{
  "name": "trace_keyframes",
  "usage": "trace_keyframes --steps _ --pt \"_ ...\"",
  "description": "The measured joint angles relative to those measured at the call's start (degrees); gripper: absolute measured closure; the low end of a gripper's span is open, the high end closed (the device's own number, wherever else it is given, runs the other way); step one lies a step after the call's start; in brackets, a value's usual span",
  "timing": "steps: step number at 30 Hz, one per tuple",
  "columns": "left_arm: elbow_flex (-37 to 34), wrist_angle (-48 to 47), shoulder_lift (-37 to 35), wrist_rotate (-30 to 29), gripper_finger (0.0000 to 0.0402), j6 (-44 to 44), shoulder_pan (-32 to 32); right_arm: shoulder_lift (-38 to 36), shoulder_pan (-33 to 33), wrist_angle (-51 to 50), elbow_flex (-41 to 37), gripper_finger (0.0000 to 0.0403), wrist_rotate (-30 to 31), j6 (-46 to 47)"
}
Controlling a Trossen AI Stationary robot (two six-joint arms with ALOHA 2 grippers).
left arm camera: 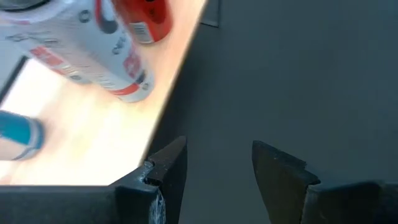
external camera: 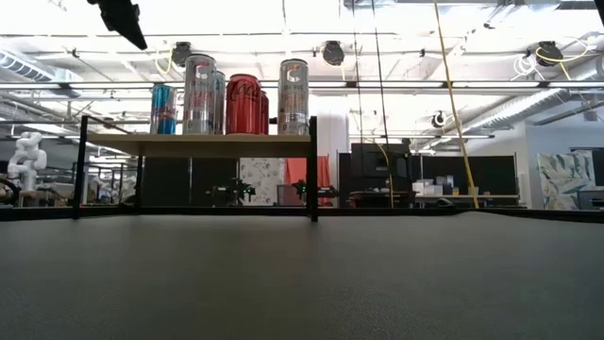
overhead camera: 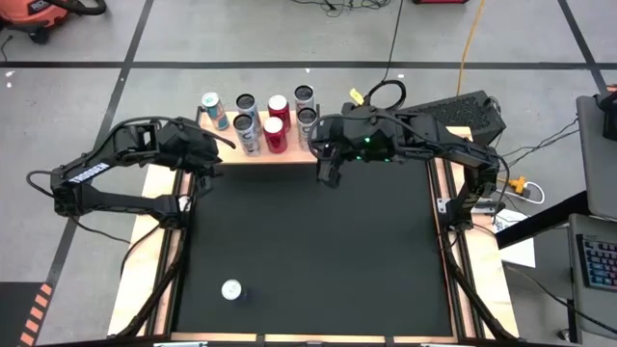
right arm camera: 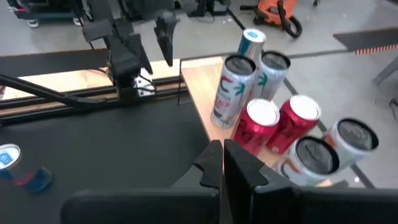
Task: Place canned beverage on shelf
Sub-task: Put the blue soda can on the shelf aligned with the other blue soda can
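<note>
Can [overhead camera: 231, 289] left on the desk [overhead camera: 318, 251] looks rigid, smooth, slippery; I'd grip mid-body. Left gripper [left arm camera: 214, 165] jaws released, empty; right gripper [right arm camera: 222, 163] clenched, empty, beside the shelf [overhead camera: 289, 154].

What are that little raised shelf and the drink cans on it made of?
The small light-wood shelf board looks like pale, matte, unvarnished wood or plywood, judging by its warm colour. Its thin black legs appear to be painted metal. The red and silver drink cans look like thin aluminium: glossy printed sides and shiny silver tops.
</note>
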Motion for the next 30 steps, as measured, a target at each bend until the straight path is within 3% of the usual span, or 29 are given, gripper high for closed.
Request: trace_keyframes --steps 5,16,24,30 --pt "0.0 -2.4 0.0 -4.9 0.0222 0.3 0.0 0.0 0.0 -3.3 0.0 0.0403 0.0 3.8" --pt "0.0 -4.1 1.4 -4.1 0.0164 0.6 0.0 0.0 0.0 -6.6 0.0 0.0403 0.1 6.7" --pt "0.0 -5.5 2.5 0.4 0.0101 1.8 0.0 0.0 0.0 -14.3 0.0 0.0392 3.3 9.3" --pt "0.0 -6.6 3.3 7.7 0.0056 2.0 0.0 0.0 0.0 -16.4 0.0 0.0379 3.4 10.4"
